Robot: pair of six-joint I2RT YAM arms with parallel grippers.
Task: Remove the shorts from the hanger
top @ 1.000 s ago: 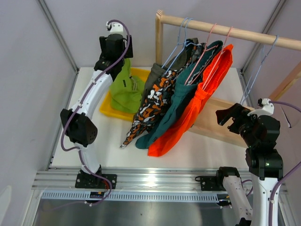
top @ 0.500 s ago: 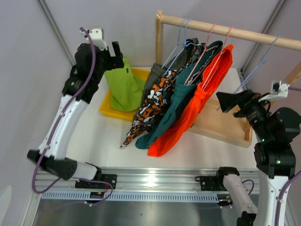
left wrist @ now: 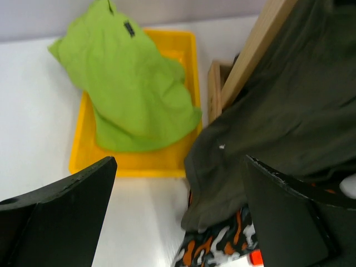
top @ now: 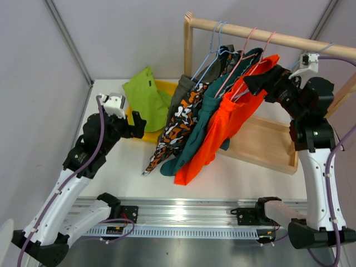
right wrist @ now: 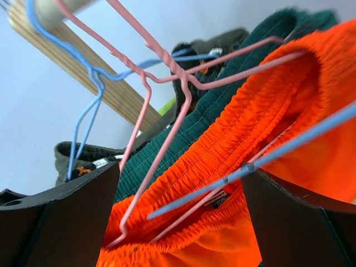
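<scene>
On the left, the left claw (top: 135, 123) is hanging well above the white table (top: 111, 167), and we are seeing its jaws spread wide with nothing between them. Just beyond it, the lime green shorts (top: 146, 95) are lying crumpled in a yellow tray (top: 167, 85), and one corner is spilling over the tray's far edge. They are off the rail.

Moving right, the other four pairs are hanging on wire hangers (top: 216, 47) from a wooden rail (top: 250, 33), packed close together and slanting down toward the table. The olive-grey shorts (top: 181, 92) are hanging nearest the tray. Then we are seeing the camouflage shorts (top: 181, 123), the dark teal shorts (top: 203, 119) and the orange-red shorts (top: 222, 133) in turn. Behind their lower ends a shallow wooden box (top: 261, 147) is lying on the table.

On the right, the right claw (top: 251, 83) is reaching up beside the rail, level with the top of the orange-red shorts. In its own camera we are watching its jaws standing wide apart, with the gathered orange waistband and a blue hanger wire (right wrist: 289, 146) crossing between them. We cannot tell whether the fingers are touching the cloth.
</scene>
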